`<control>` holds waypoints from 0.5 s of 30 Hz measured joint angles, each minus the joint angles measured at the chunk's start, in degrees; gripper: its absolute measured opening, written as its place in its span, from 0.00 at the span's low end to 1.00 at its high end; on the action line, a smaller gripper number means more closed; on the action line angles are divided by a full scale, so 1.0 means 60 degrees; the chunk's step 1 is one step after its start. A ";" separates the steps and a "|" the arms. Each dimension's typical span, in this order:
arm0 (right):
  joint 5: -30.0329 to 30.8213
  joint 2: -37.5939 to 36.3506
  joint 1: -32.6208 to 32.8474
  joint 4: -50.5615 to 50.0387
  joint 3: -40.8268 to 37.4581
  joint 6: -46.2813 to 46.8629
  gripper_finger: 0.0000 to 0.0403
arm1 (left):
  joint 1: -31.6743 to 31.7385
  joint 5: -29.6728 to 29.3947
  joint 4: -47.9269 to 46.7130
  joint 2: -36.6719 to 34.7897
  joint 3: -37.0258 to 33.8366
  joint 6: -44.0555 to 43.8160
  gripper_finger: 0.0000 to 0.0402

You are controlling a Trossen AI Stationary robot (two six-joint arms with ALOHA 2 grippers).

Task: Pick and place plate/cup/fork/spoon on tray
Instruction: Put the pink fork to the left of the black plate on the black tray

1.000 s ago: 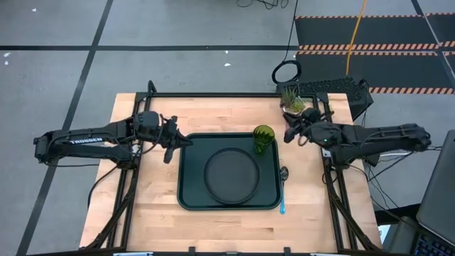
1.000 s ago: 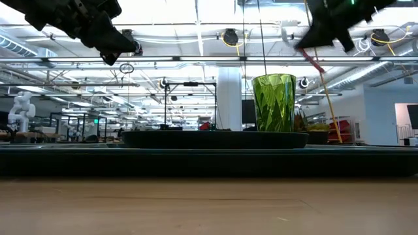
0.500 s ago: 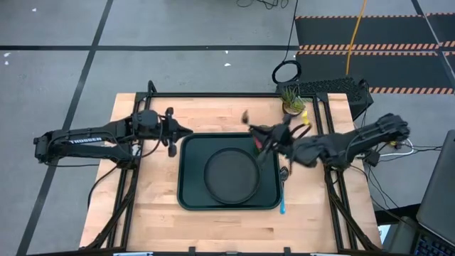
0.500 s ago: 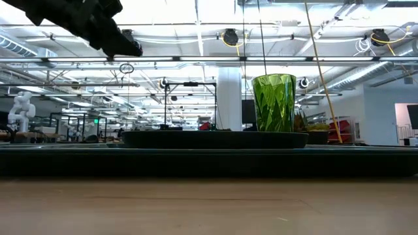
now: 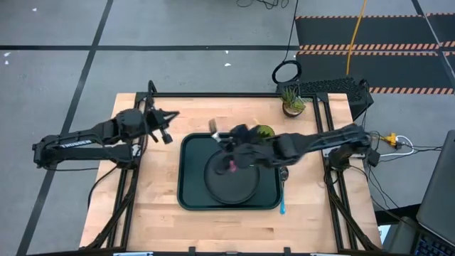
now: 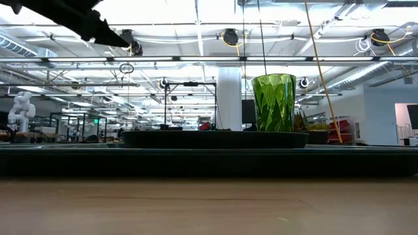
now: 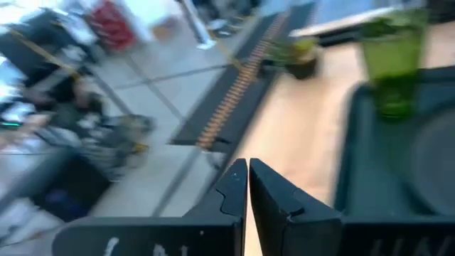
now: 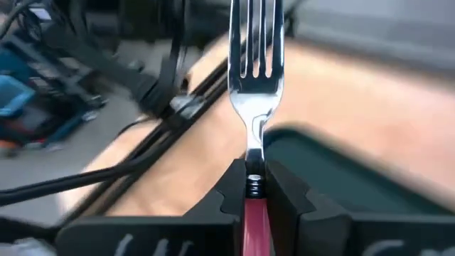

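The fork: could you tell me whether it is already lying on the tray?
No, the fork is clamped at its neck in the right gripper and sticks out above the tray.

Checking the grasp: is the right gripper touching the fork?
Touching. The right wrist view shows the right gripper clamped shut on the fork where neck meets red handle.

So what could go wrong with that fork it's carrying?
The right gripper pinches the fork only at its thin neck, so it might twist or slip. It hangs over the plate, near the cup, and could knock the cup. The spoon lies off the tray.
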 joint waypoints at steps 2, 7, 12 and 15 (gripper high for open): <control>-0.0895 0.0394 -0.0199 0.0167 0.0144 0.0831 0.04 | 0.0039 -0.0416 0.0078 -0.0305 0.0000 0.0371 0.05; -0.2391 0.1237 -0.0410 0.0306 0.0170 0.2514 0.04 | 0.0304 -0.0481 0.0386 -0.0954 0.0000 0.0964 0.05; -0.2727 0.1839 -0.0389 0.0353 0.0170 0.3508 0.04 | 0.0523 -0.0479 0.0713 -0.1329 0.0004 0.1068 0.05; -0.2794 0.2125 -0.0379 0.0425 0.0170 0.3947 0.04 | 0.0553 -0.0478 0.0976 -0.1325 0.0011 0.1072 0.05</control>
